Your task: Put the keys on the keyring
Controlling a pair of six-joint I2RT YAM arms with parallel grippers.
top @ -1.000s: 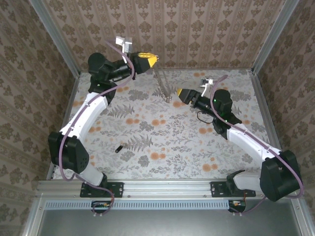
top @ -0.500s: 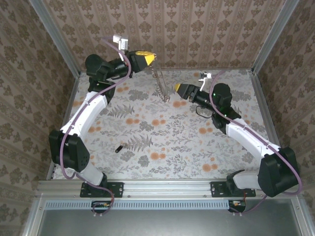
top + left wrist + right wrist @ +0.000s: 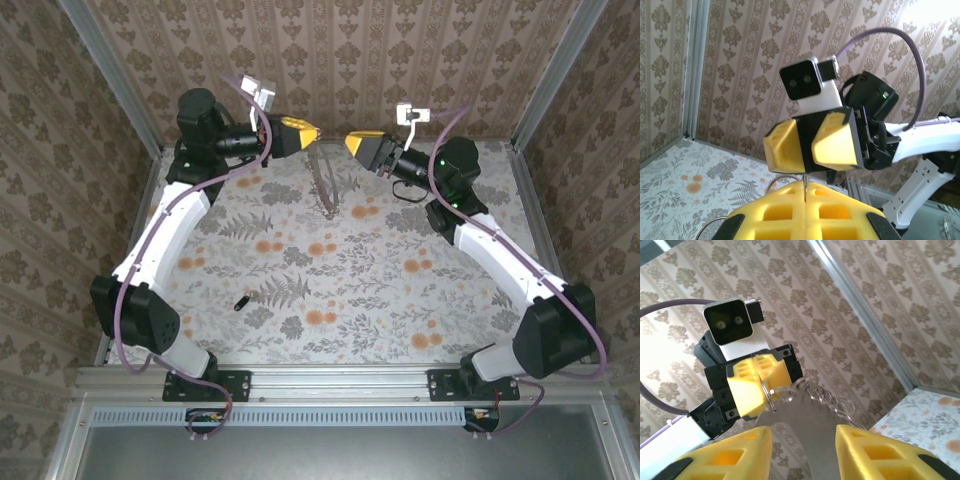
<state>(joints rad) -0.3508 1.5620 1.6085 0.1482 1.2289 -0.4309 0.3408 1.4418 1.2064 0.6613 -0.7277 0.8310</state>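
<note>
Brown damask wallpaper all round, aluminium posts in the corners, and the surface is a grey leaf print with orange blossoms. Up at the back, the left fingers are pressed together, pinching the keyring, which hangs below them. The right fingers face them, spread apart, holding nothing. The key lies on the surface near the front left, well apart from the keyring.

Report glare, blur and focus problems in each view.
Top external: even light, sharp, though the thin keyring nearly vanishes against the floral table. Left wrist: upper right corner blown out by glare. Right wrist: right end effector soft up close.
</note>
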